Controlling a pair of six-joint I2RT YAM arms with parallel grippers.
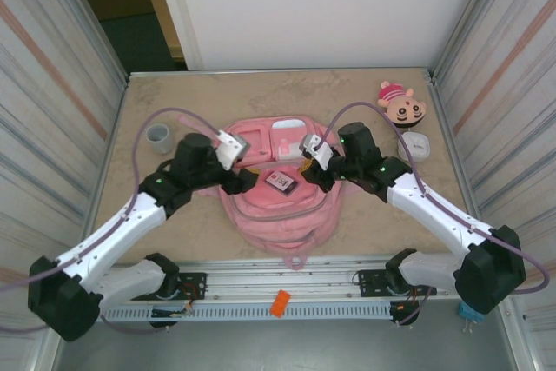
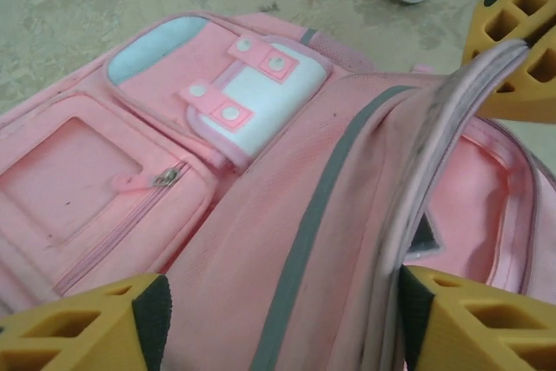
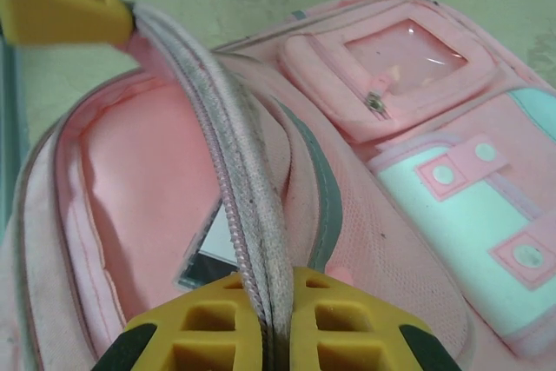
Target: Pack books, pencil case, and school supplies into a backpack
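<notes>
backpack point(image 3: 417, 171), rim point(image 3: 248, 171) inside right end effector point(image 3: 276, 301) (clamped tight)

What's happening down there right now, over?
Right gripper shut on backpack zip edge. Left gripper open around same edge. Nothing in the way.

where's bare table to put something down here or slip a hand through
Bare table runs along the far edge behind the backpack, from the grey cup across to the plush head. The far-left corner is free. Crowded: the middle, where left arm and right arm meet over the backpack, and the right side around the white box.
</notes>
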